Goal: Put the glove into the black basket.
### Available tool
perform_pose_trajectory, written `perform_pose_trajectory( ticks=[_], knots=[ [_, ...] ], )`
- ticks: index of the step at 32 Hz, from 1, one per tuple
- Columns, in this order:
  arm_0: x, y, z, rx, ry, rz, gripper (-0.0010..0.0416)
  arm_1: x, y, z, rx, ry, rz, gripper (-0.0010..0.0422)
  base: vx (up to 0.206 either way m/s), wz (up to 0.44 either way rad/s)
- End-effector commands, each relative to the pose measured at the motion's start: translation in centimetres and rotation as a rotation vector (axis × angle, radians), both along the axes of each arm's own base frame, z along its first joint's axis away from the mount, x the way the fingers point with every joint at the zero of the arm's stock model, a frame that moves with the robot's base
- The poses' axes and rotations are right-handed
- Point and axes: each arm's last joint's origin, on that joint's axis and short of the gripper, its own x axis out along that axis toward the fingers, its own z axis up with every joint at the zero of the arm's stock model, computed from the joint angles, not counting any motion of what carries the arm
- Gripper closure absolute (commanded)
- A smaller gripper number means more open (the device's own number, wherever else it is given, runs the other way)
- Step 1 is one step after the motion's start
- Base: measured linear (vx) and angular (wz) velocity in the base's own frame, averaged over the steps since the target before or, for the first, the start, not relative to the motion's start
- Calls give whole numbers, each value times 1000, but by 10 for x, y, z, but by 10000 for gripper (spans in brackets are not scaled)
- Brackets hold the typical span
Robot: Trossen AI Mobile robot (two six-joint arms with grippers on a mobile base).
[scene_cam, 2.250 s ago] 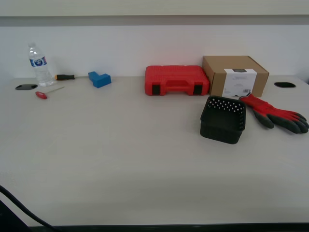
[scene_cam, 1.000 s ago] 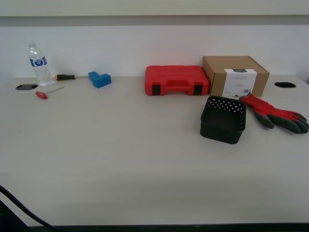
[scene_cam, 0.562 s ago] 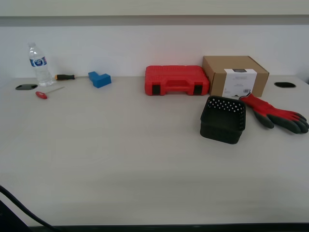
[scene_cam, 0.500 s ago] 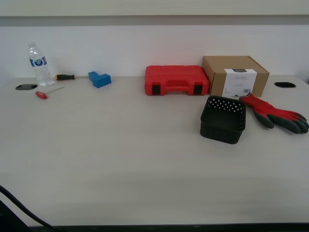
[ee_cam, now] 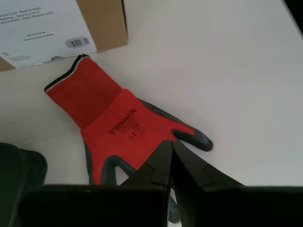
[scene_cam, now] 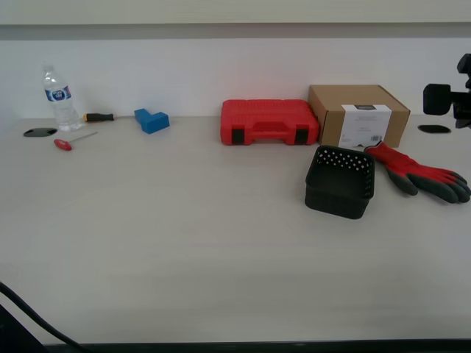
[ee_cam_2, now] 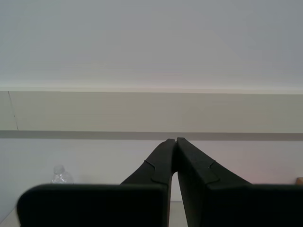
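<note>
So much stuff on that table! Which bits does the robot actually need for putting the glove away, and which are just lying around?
Needed:
glove
black basket
my first gripper, above the glove

Just lying about:
red tool case
cardboard box
blue block
water bottle
two screwdrivers

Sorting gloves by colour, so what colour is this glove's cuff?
Red, with a black-and-white edge; the glove shows best in the first wrist view.
</note>
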Motion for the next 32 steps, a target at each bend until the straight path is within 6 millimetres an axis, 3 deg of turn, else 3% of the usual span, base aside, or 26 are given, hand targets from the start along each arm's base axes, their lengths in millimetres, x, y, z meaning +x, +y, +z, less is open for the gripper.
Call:
perform_pose_trajectory(
  ticks=[1, 8, 12, 22, 26, 32],
  knots=[
    [13, 1, -18, 74, 21, 34, 405, 0, 0, 1, 0, -6, 0, 412, 0, 0],
    [43, 8, -52, 165, 88, 70, 372, 0, 0, 1, 0, -5, 1, 412, 0, 0],
    [63, 7, -76, 205, 155, 35, 301, 0, 0, 1, 0, -5, 1, 412, 0, 0],
    [98, -1, -98, 212, 202, 13, 168, 0, 0, 0, 0, -5, 1, 412, 0, 0],
    [101, -2, -115, 221, 247, 8, 133, 0, 0, 1, 0, -5, 1, 412, 0, 0],
    [93, 1, -141, 224, 305, 1, 141, 0, 0, 0, 0, -4, 1, 412, 0, 0]
  ],
)
